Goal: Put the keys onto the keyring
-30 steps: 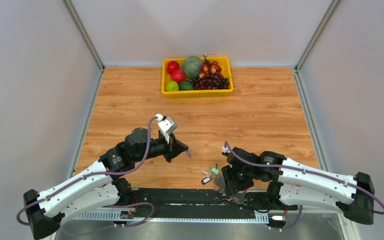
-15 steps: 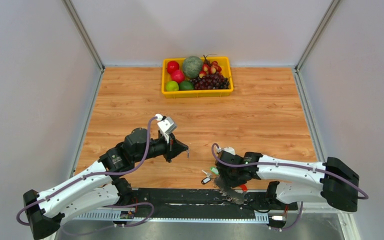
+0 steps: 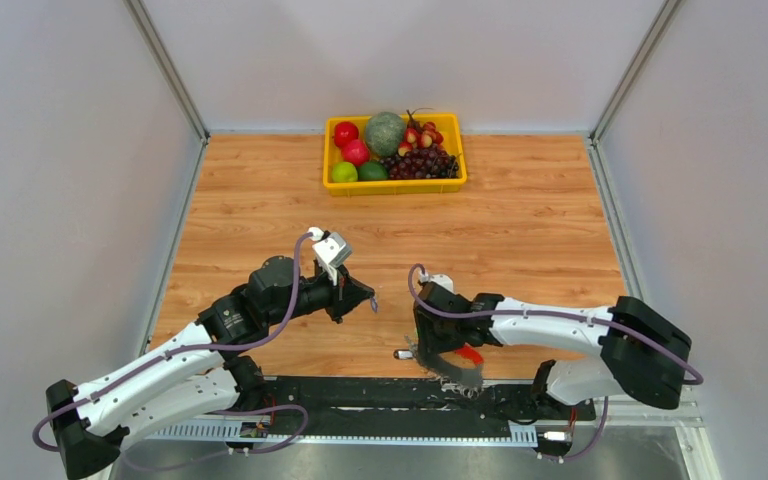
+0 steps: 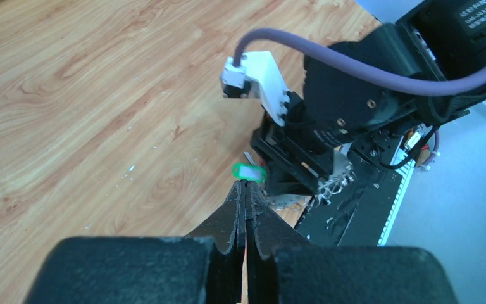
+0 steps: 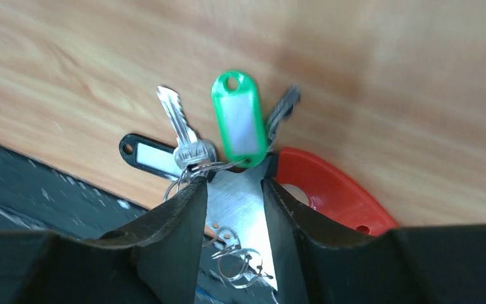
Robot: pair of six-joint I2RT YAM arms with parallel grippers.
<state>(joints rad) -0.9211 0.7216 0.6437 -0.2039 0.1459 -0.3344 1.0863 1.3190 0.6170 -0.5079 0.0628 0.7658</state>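
A bunch lies at the table's near edge: a silver key (image 5: 180, 120), a green tag (image 5: 237, 120), a black tag (image 5: 149, 155) and a thin wire ring (image 5: 193, 170). A dark grey ridged strip (image 5: 283, 107) beside the green tag is too blurred to name. No blue-headed key shows. My right gripper (image 5: 233, 172) is low at the bunch with its jaws a little apart, the ring wires crossing its tips; it also shows in the top view (image 3: 423, 350). My left gripper (image 4: 245, 183) is shut, hovering left of the bunch (image 3: 372, 300), with a small bluish-grey thing hanging from its tips.
A red plastic piece (image 5: 329, 190) with a hole lies by my right finger. A silver metal plate (image 5: 237, 202) carrying loose wire rings (image 5: 240, 259) shows through the gap. A yellow fruit basket (image 3: 395, 185) stands at the back. The black base rail (image 3: 360, 395) runs along the near edge.
My right arm has swung left and its gripper has come onto the key bunch. The bunch has slid slightly left and the green tag is now covered from above. The left arm barely moved.
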